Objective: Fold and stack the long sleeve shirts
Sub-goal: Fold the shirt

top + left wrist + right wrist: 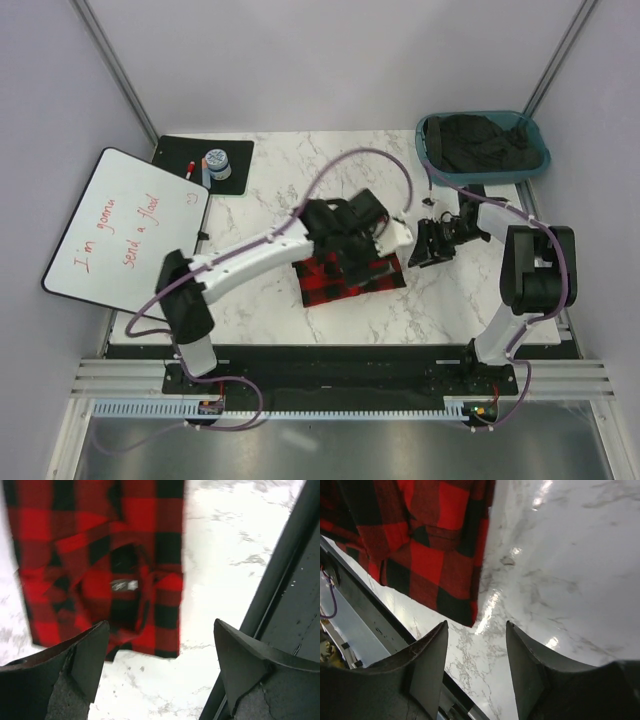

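Left end effector (160, 630) jaws wide apart, empty, hovering over the folded flannel shirt (100, 555) at the centre of the worktop (225, 555); right end effector (477, 625) part open, empty, beside it. I'd lift straight up so no finger snags the fold, then square edges before stacking
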You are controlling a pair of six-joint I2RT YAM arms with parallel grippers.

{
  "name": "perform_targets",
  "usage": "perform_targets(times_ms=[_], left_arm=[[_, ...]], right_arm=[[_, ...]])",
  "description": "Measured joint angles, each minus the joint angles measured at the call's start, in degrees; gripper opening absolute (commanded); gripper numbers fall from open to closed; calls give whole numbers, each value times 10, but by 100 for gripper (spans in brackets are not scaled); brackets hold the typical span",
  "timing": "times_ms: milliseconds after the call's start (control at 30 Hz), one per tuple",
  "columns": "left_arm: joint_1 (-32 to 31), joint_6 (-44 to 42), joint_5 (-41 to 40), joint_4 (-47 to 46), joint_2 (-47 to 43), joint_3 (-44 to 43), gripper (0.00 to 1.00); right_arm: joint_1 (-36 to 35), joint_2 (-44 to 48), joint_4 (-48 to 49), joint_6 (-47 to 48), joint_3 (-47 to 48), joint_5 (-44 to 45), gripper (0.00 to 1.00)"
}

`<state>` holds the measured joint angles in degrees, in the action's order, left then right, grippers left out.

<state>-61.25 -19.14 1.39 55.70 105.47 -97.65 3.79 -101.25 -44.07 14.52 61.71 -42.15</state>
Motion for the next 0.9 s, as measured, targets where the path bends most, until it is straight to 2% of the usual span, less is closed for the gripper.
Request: perform_targets(times_ms=[100, 133, 233, 300, 367, 467, 567, 667, 767, 900], left_arm=[[102, 8, 56, -33, -83, 44, 83], [144, 10, 68, -41, -95, 56, 76], [247, 20, 92, -66, -90, 94, 67], [290, 32, 114, -72, -80, 126, 65], [309, 42, 131, -78, -79, 156, 57], [311, 57, 160, -100, -100, 203, 54], [289, 63, 167, -130, -137, 238, 49], [243, 63, 156, -159, -154, 240, 48], [187, 62, 127, -183, -146, 233, 46], [124, 61, 80, -203, -96, 198, 42]], right_arm=[[-42, 0, 22, -15, -16, 6, 55], [-56, 0, 30, -18, -17, 9, 52], [-103, -23, 61, -29, -12, 29, 47], [-123, -58, 59, -44, 14, 28, 45], [-136, -90, 58, -54, 60, 31, 44], [-155, -139, 71, -63, 146, 54, 45], [-167, -169, 101, -64, 217, 92, 51], [-170, -155, 112, -72, 235, 109, 54], [-144, -96, 130, -109, 204, 108, 55], [-74, 28, 166, -180, 81, 82, 54]])
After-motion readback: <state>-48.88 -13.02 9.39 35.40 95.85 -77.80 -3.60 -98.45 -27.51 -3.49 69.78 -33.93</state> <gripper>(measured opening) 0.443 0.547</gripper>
